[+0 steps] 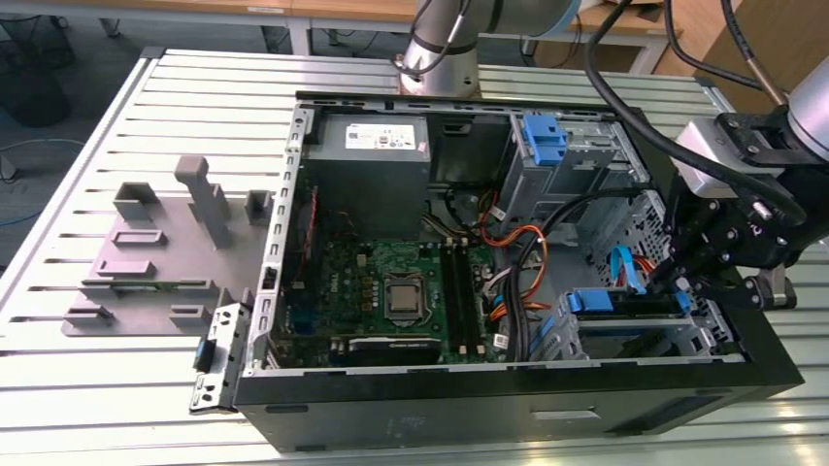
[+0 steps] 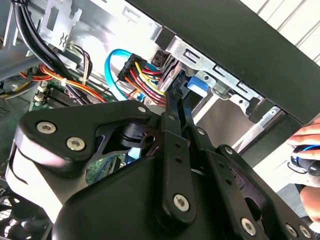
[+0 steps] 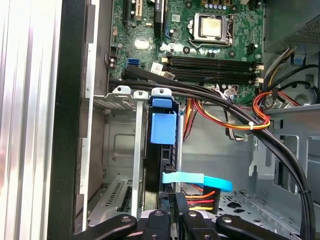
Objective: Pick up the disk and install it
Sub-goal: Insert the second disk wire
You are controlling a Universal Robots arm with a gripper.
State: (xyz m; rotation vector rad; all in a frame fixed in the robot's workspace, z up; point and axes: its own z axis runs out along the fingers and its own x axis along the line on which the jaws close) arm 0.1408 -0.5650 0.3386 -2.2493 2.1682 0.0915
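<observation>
Disk (image 3: 161, 150) sits edge-on in the case's (image 1: 518, 408) corner bay; we reckon it's stiff, heavyish, fragile, best held by its blue rails. Gripper (image 2: 175, 107) looks clamped on it.

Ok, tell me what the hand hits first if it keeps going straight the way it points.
Probably the disk itself: the hand points along the drive cage slot where the blue-railed disk stands on edge. Depth is unclear, so the flat blue cable lying nearer could meet it first.
</observation>
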